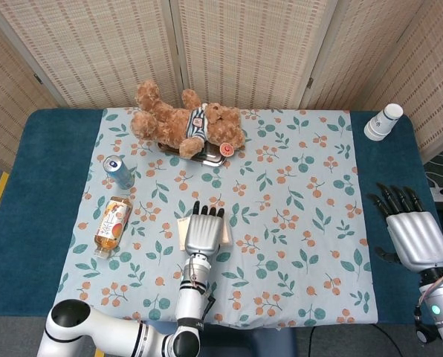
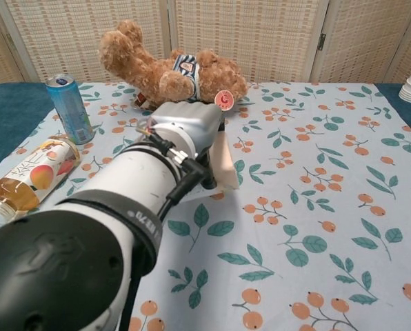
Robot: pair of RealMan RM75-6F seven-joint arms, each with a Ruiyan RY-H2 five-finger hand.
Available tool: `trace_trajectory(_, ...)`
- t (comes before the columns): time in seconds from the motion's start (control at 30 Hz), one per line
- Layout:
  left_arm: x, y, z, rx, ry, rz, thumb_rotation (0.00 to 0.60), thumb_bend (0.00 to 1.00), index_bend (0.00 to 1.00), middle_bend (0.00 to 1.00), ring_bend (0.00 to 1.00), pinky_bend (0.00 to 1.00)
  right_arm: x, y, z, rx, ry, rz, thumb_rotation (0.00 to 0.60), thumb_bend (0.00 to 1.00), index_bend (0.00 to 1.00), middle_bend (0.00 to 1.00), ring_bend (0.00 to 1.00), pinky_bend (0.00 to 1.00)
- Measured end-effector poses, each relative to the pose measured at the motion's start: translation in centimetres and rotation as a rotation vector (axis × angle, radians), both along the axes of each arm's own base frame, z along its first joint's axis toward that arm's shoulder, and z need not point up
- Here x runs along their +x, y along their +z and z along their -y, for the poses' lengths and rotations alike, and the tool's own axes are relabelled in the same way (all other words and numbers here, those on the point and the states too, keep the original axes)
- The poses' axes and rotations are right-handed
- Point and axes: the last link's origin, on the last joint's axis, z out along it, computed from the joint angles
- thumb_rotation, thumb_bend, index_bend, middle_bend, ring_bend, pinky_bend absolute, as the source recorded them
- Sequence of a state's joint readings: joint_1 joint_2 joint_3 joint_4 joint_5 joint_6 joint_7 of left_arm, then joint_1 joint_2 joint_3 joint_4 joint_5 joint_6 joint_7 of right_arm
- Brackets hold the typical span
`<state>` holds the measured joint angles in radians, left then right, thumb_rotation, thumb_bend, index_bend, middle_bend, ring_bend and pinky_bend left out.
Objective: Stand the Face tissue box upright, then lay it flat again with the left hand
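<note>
Head view shows the left hand [image 1: 204, 233] near the middle of the floral tablecloth [image 1: 296, 193], fingers stretched forward and laid over the Face tissue box [image 1: 226, 232], whose pale edges peek out on both sides of the palm. In the chest view the box [image 2: 224, 162] is lifted and tilted, its pale broad face angled toward the right, with the left hand [image 2: 188, 127] pressed against it from the left and above; how the fingers wrap it is hidden behind the wrist, but the hand is holding the box up off its flat side. The box sits roughly central on the cloth, in front of the teddy bear.

The right hand [image 1: 413, 230] hovers over the bare blue table [image 1: 385, 245] at the right edge, well apart from everything, palm down with fingers spread and nothing in them.

At the back, a brown teddy bear [image 1: 186, 123] in a striped shirt lies on a metal tray [image 1: 199, 155]. To the left stands a blue drink can [image 1: 119, 172], and just nearer lies a bottle of orange tea [image 1: 111, 224] on its side. A stack of white paper cups [image 1: 383, 121] stands at the far right corner of the table. Woven folding screens [image 1: 229, 44] close off the background.
</note>
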<state>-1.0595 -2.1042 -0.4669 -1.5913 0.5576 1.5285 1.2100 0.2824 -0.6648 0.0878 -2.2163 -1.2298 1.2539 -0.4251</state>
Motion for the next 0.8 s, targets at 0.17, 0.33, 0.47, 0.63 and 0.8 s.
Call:
trace_trajectory(0.17, 0.5, 1.1, -0.7, 0.037, 0.009, 0.267, 0.600, 0.27, 0.43, 0.59, 0.27, 0.13, -0.4, -0.2, 0.2, 0.003, -0.013, -0.012, 0.600, 0.12, 0.13, 0.00, 0.00, 0.00)
trace_trajectory(0.33, 0.0, 2.3, -2.0, 0.085, 0.040, 0.648, 0.600, 0.27, 0.44, 0.60, 0.27, 0.13, -0.6, -0.5, 0.3, 0.008, -0.020, -0.023, 0.600, 0.12, 0.13, 0.00, 0.00, 0.00)
trace_trajectory(0.47, -1.2, 3.0, -3.1, 0.115, 0.065, 0.912, 0.600, 0.27, 0.43, 0.60, 0.27, 0.12, -0.7, -0.9, 0.4, 0.014, -0.027, -0.035, 0.600, 0.12, 0.13, 0.00, 0.00, 0.00)
trace_trajectory(0.63, -3.5, 3.5, -4.7, 0.116, 0.089, 1.173, 0.600, 0.26, 0.41, 0.58, 0.25, 0.12, -0.9, -1.2, 0.5, 0.014, -0.034, -0.049, 0.600, 0.12, 0.13, 0.00, 0.00, 0.00)
trace_trajectory(0.8, -6.7, 3.9, -6.0, 0.148, 0.105, 1.308, 0.600, 0.25, 0.37, 0.54, 0.23, 0.12, -1.1, -1.3, 0.7, 0.003, -0.040, -0.068, 0.600, 0.12, 0.13, 0.00, 0.00, 0.00)
